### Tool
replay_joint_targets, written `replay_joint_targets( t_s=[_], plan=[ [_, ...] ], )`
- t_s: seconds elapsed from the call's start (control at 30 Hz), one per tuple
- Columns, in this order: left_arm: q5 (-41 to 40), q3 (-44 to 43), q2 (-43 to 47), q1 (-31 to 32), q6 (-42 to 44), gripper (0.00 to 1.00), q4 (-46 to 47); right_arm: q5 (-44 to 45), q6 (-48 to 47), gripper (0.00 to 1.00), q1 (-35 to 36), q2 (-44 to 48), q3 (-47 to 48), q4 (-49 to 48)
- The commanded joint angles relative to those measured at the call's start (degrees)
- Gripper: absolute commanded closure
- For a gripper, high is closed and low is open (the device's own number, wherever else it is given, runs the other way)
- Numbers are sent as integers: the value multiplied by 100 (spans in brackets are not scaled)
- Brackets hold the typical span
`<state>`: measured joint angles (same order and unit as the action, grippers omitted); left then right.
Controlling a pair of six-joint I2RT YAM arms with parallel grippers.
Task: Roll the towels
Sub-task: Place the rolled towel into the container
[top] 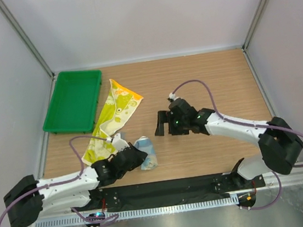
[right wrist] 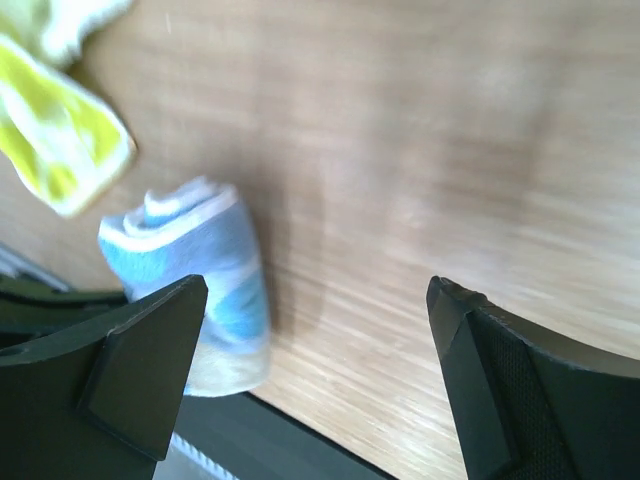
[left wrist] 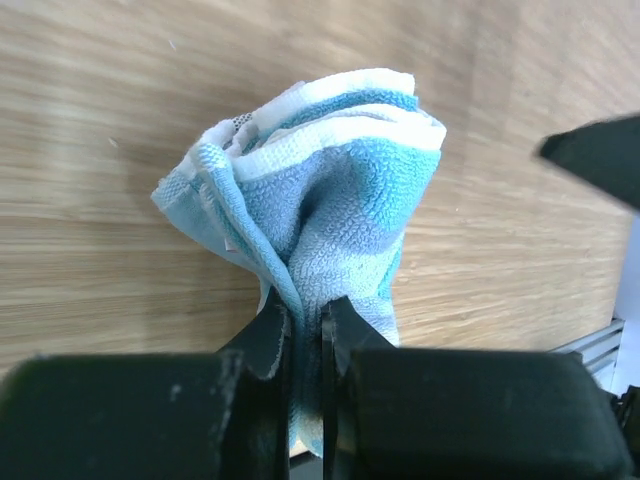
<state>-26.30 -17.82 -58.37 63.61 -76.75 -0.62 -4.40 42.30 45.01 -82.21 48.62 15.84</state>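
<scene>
The blue towel [top: 146,152] lies rolled into a short, loose bundle near the front edge of the table [top: 213,78], just beyond the black rail that carries the arm bases. From the left wrist view the roll [left wrist: 320,210] shows terry cloth in light and deeper blue bands. Its white hems are stacked in curved layers at the far end, and folds gather down toward the near end. The left gripper [left wrist: 305,320] has its two fingers [left wrist: 268,335] pressed close together, clamped on that gathered near end. From above, the left gripper [top: 137,156] sits against the roll's left side.

The yellow-green towel [top: 113,118] is stretched out long and slanted. Its orange-tinted far corner lies near the middle of the table, and its near end lies by the left arm's cable. It passes just beside the near right corner of the green tray [top: 73,101]; whether the two touch cannot be told. Its print shows only as spots, too small to read any lettering.

The right gripper [top: 164,123] hangs over the middle of the table with its fingers spread wide, holding nothing, to the right of the blue roll and apart from it. In its own view, bare wood fills the gap between the fingers of the right gripper [right wrist: 315,290]. The blue roll [right wrist: 200,270] shows beside the left finger, with a yellow towel corner [right wrist: 55,140] further off. Wood stretches on from this gripper to the far and right walls.
</scene>
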Motion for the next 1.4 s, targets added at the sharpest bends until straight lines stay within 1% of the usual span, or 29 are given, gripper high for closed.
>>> replay_joint_targets(
  t_s=[0.0,0.03,0.07,0.1,0.17,0.2,0.23,0.27,0.3,0.33,0.37,0.4,0.43,0.47,0.5,0.53,0.57,0.6,0.67,0.8,0.87,0.9,0.93,0.97,1.03,1.17,1.23,1.33,1.37],
  plan=[
    [-147,-414,843,-453,695,99,-1254,854,-301,0,-554,811,525,1148],
    [-216,-624,1262,-612,992,100,-1500,810,-302,0,-720,943,517,1202],
    [-252,-774,1441,-779,1187,100,-1685,731,-319,0,-966,1057,499,1229],
    [-270,-897,1608,-1207,1380,100,-1974,661,-328,0,-1081,1293,473,1255],
    [-253,-1345,1828,-1735,1943,100,-2204,520,-381,0,-1188,1436,412,1299],
    [-148,-1486,1820,-2304,2145,100,-2266,511,-381,0,-1188,1523,394,1351],
    [-42,-1661,1768,-2658,2338,100,-2267,328,-372,0,-1188,1542,359,1361],
    [272,-1933,1541,-2974,2601,100,-2241,274,-355,0,-1188,1568,324,1361],
    [466,-2092,1382,-3265,2778,100,-2084,213,-328,0,-1188,1603,236,1300],
    [703,-2224,1146,-3946,2875,99,-2021,160,-302,0,-1188,1621,183,1264],
    [914,-2539,926,-4275,2920,99,-1951,90,-276,0,-1188,1638,131,1221],
    [1517,-2681,445,-4661,2981,99,-1855,54,-258,0,-1188,1673,78,1159],
    [1888,-2796,214,-5396,2938,100,-1558,28,-240,0,-1188,1700,-1,1124],
    [2336,-2840,29,-5847,2790,100,-1294,-42,-214,0,-1188,1709,-37,1097],
    [3254,-2788,-312,-6174,2345,99,-900,-78,-196,0,-1197,1735,-106,1054],
    [3411,-2710,-429,-6333,2140,100,-113,-130,-179,0,-1188,1744,-151,1001],
    [3256,-2657,-534,-6587,1973,100,269,-218,-153,0,-1188,1744,-186,957],
    [2863,-2621,-718,-6581,1823,100,560,-271,-135,0,-1188,1727,-238,852],
    [2474,-2752,-1052,-6616,1725,100,1097,-368,-117,0,-1188,1648,-230,807],
    [2271,-3323,-1975,-6879,1435,100,1836,-526,-205,1,-1188,1665,-195,851],
    [2043,-3718,-2467,-6976,1408,100,1987,-509,-231,1,-1188,1700,-186,895],
    [1920,-3885,-2625,-7003,1443,100,1874,-509,-257,1,-1188,1735,-178,912],
    [1692,-4278,-2775,-7029,1583,100,1812,-518,-319,1,-1188,1735,-151,947],
    [1603,-4491,-3133,-7038,1610,100,1690,-509,-354,1,-1188,1726,-108,1000],
    [1584,-4974,-3513,-7152,1611,100,1582,-483,-494,0,-1197,1648,85,1176],
    [1663,-5318,-4592,-7319,1164,100,2171,-474,-679,0,-1206,1437,490,1430],
    [1646,-5450,-4911,-7346,996,100,2460,-456,-723,0,-1206,1358,640,1449],
    [1672,-5959,-5648,-7328,820,100,2602,-360,-759,1,-1223,1331,693,1405],
    [1742,-6291,-6007,-7320,820,100,2628,-333,-802,0,-1232,1305,710,1405]
  ],
)
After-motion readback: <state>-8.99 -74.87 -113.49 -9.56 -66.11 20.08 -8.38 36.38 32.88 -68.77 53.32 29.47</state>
